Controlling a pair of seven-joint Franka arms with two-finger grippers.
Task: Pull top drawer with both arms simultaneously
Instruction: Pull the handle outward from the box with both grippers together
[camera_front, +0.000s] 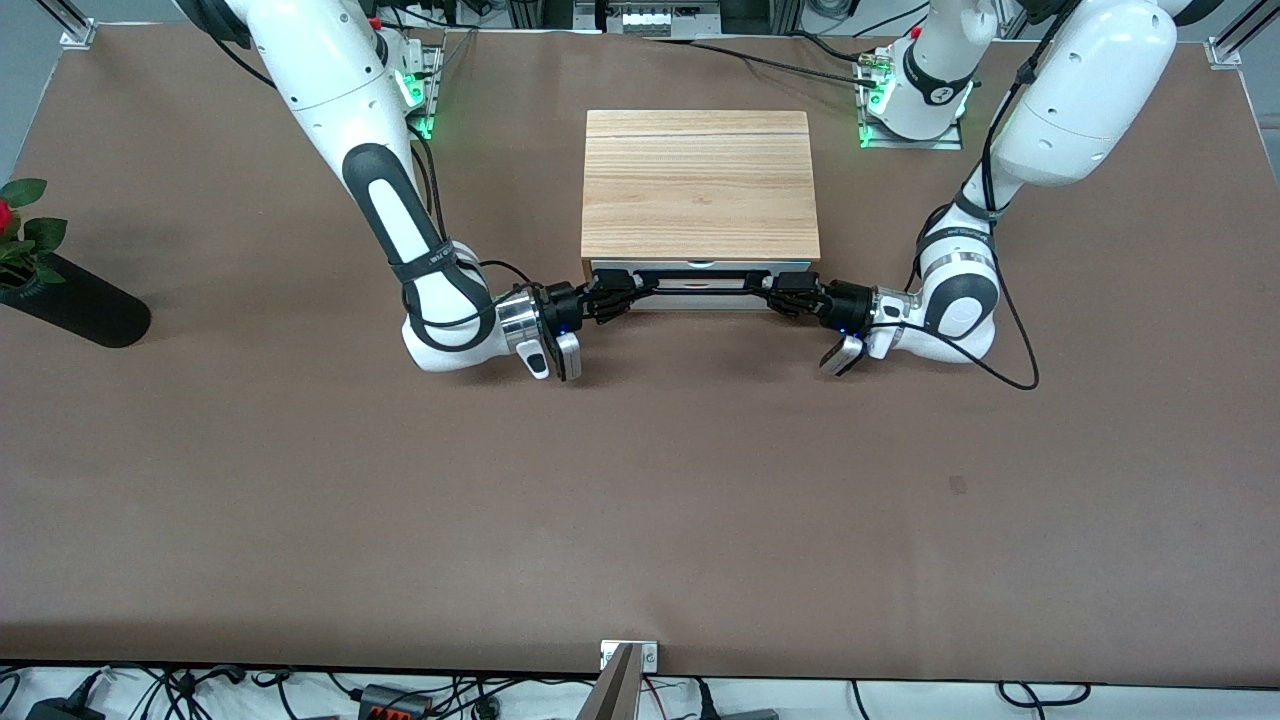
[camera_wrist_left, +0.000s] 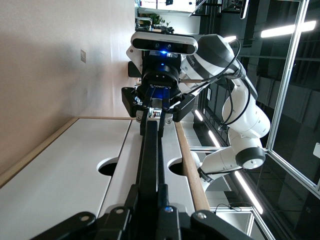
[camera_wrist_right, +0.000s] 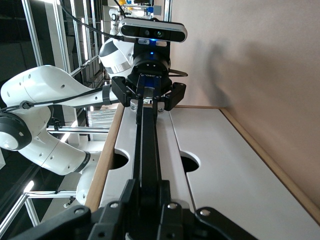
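The top drawer (camera_front: 700, 284) has a white front panel and a long black bar handle (camera_front: 700, 275), set in the light-wood cabinet (camera_front: 700, 185). It stands out only a little from the casing. My left gripper (camera_front: 778, 291) is shut on the handle's end toward the left arm's end of the table. My right gripper (camera_front: 622, 291) is shut on the handle's other end. In the left wrist view the handle (camera_wrist_left: 151, 160) runs between my left gripper's fingers (camera_wrist_left: 150, 202) to the right gripper (camera_wrist_left: 156, 112). The right wrist view shows the handle (camera_wrist_right: 148, 150) in my right gripper (camera_wrist_right: 150, 197), with the left gripper (camera_wrist_right: 147, 100) at its end.
A black vase with a red flower (camera_front: 60, 295) lies at the table edge toward the right arm's end. Cables trail from both wrists onto the brown tabletop (camera_front: 640, 480). A second white panel (camera_wrist_left: 60, 175) lies below the top drawer.
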